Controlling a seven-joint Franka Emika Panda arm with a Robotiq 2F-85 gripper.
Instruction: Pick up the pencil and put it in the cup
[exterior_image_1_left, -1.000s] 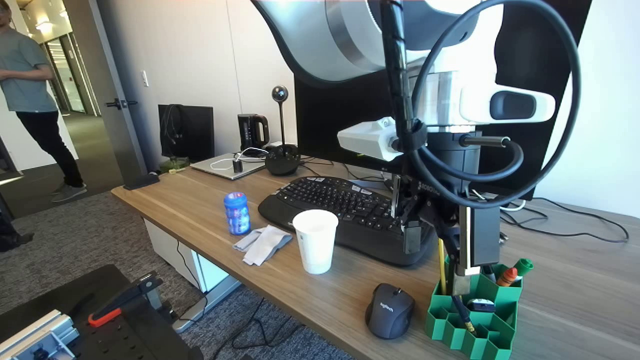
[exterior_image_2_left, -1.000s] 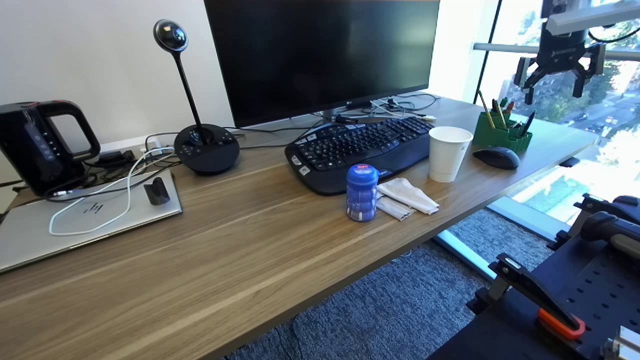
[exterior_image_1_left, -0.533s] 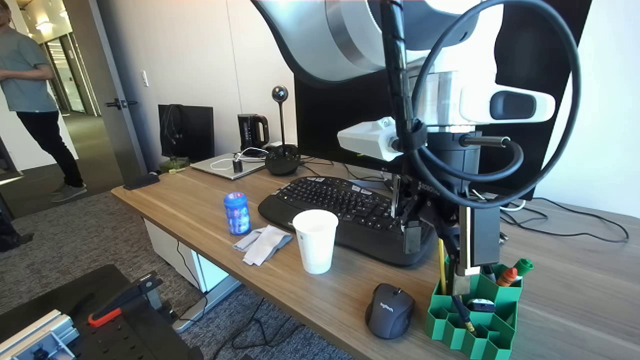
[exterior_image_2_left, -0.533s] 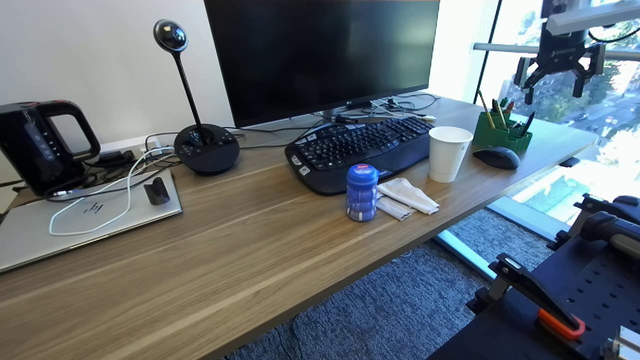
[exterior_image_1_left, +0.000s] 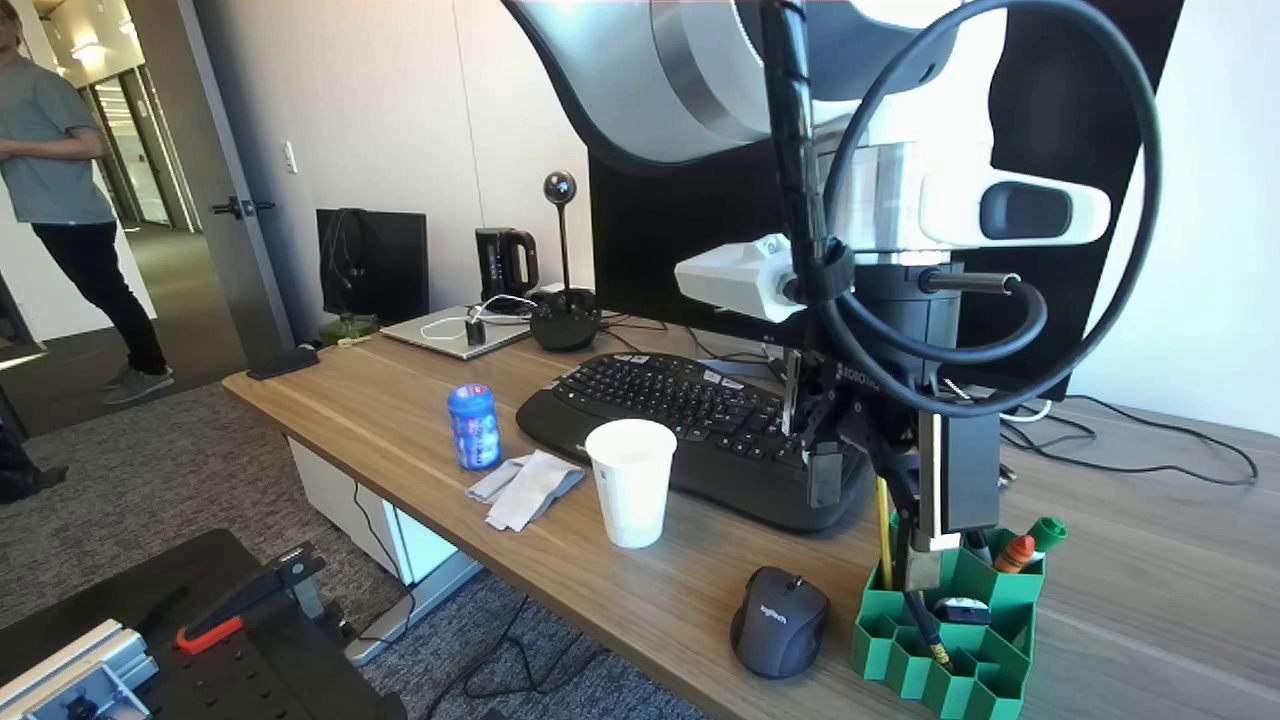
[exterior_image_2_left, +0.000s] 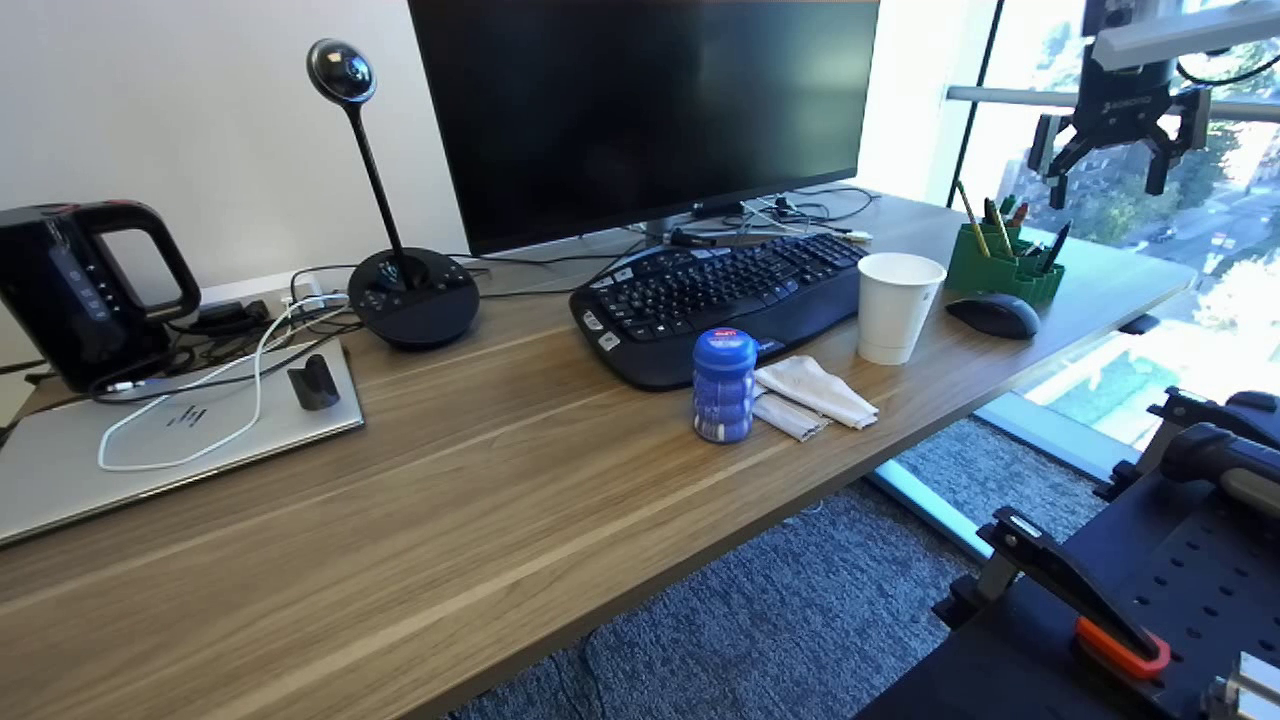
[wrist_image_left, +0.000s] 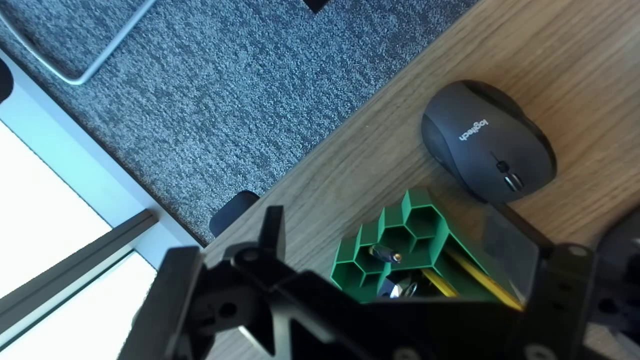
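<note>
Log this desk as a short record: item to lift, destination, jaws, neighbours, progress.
Item to lift: yellow pencil, tilted in the green holder; a second yellow shaft shows there in the wrist view, so which is meant is unclear
Destination: white cup, upright on the desk, nothing poking above its rim
Jaws: wide open, gripping nothing, above the desk near the holder
Neighbours: mouse beside the holder; keyboard, folded cloth or paper and blue container near the cup
Progress: pencil not yet picked up
</note>
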